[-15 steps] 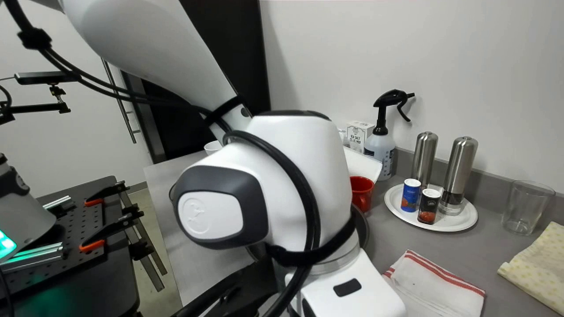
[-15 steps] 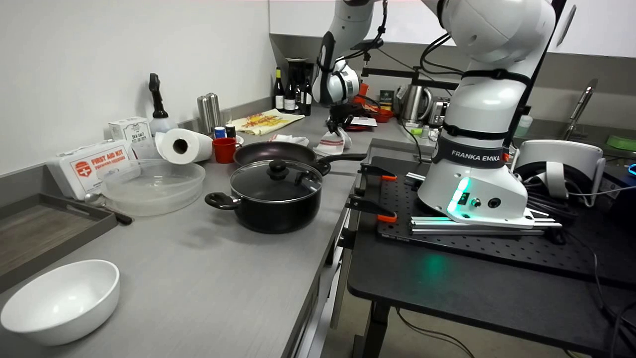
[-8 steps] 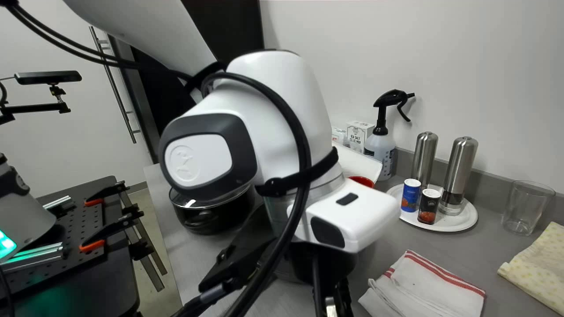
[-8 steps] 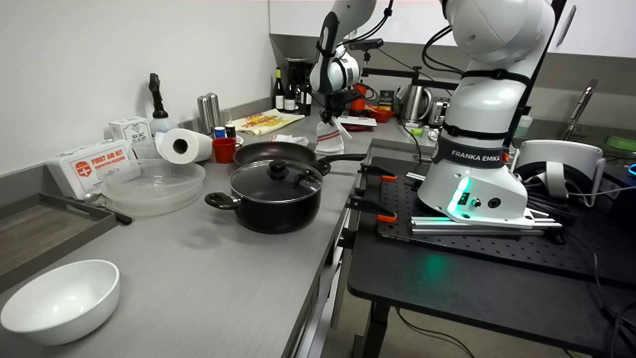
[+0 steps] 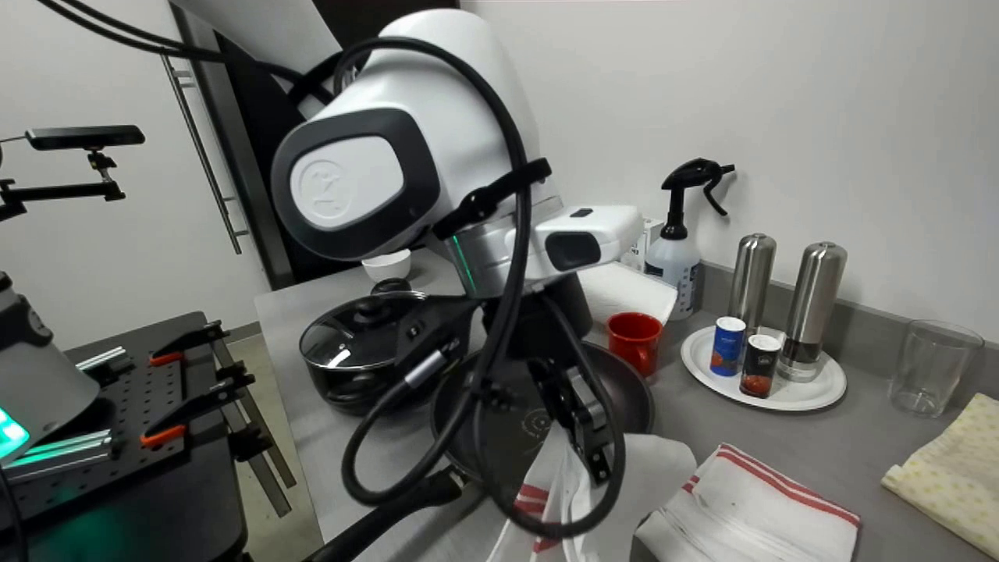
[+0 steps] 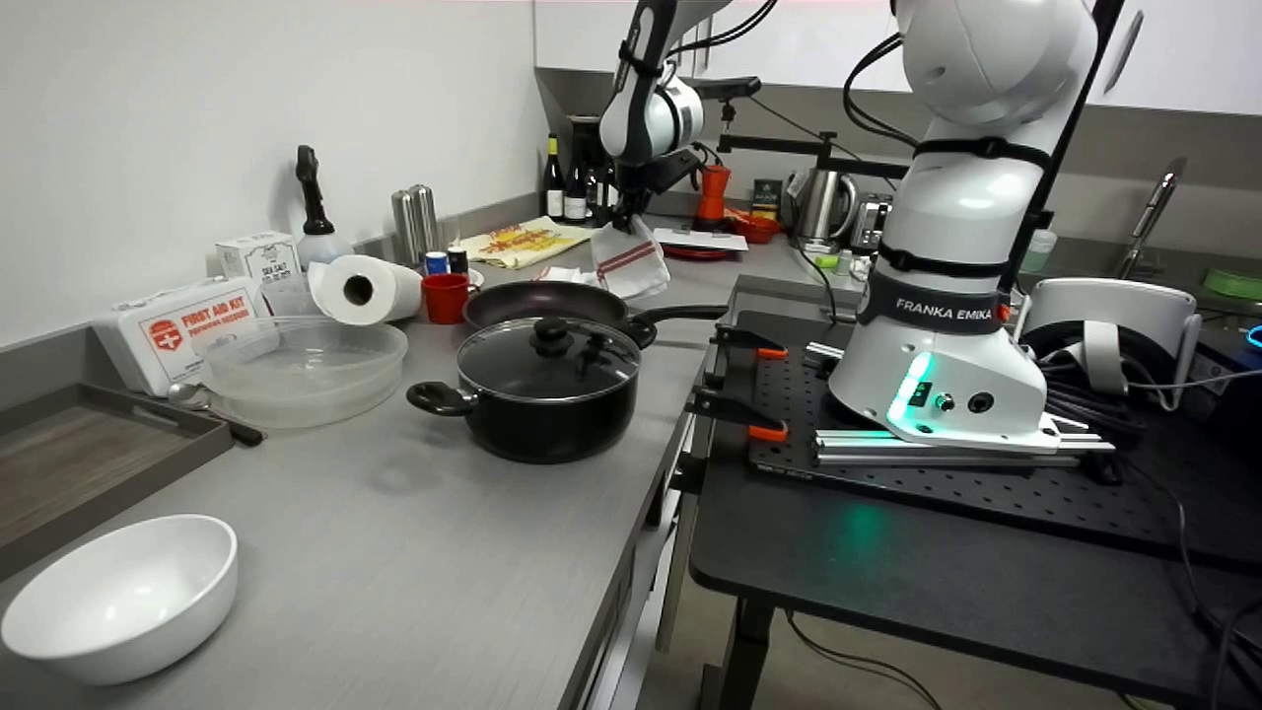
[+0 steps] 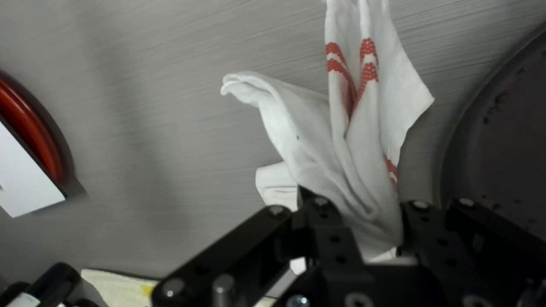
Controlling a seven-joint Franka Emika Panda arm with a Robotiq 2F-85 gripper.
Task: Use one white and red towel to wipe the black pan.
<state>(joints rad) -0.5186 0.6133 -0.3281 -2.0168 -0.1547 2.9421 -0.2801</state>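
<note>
Softly bunched, a white and red towel [image 7: 362,140] hangs pinched in the hand [image 7: 367,213], just beside the black pan [image 5: 511,428] and not over it in the wrist view. A good wipe likely calls for raising the loose ends clear of the rim, then lowering and sweeping with light, even pressure, short of the red mug [image 5: 634,339] and lidded pot [image 6: 552,424] on the gray surface [image 6: 424,552].

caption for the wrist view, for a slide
White and red towel gripped in the jaws, black pan at frame right.
</note>
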